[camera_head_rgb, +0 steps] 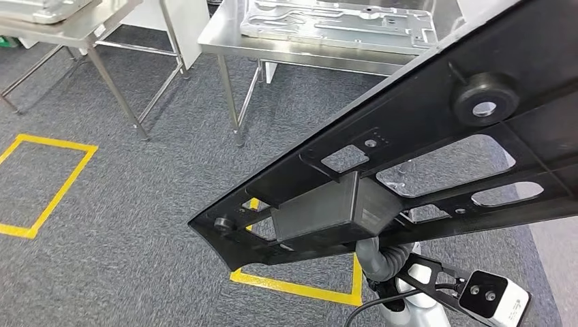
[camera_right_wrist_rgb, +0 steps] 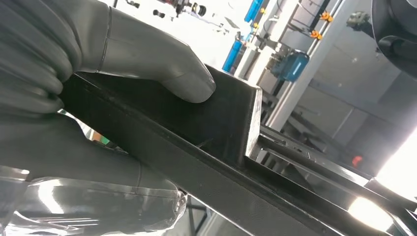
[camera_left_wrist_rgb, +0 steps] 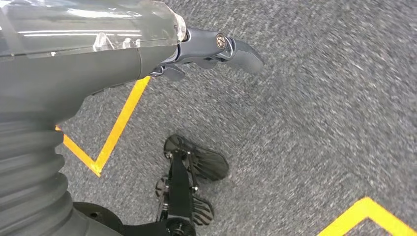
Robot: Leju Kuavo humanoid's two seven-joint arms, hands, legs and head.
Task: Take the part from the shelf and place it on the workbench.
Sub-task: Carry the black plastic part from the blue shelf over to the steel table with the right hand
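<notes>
While your right hand (camera_right_wrist_rgb: 93,98) clamps the part (camera_head_rgb: 409,163), its thick grey thumb (camera_right_wrist_rgb: 157,69) lies flat on the boxy block at the part's middle and the rest of the hand wraps the black edge from the other side. From your head view the part is a long black frame with cut-out windows and a round rubber bush (camera_head_rgb: 485,99) near its far end; it is held up in the air, tilted, running from low centre up toward the upper right, above the grey carpet (camera_head_rgb: 136,225). Your right arm's ribbed grey cuff (camera_head_rgb: 382,262) shows just beneath the block, with the wrist camera (camera_head_rgb: 494,298) beside it.

Your left hand (camera_left_wrist_rgb: 196,54) hangs over the carpet with nothing in it; the dark fingers (camera_left_wrist_rgb: 236,49) reach out past the clear cover, slightly curved and apart from the rest.

Yellow tape lines (camera_head_rgb: 300,286) mark boxes on the carpet below the part. Farther off stands a steel desk (camera_head_rgb: 225,37) carrying a pressed metal panel (camera_head_rgb: 341,24), well apart from the part. A second steel desk (camera_head_rgb: 75,27) stands to its left.
</notes>
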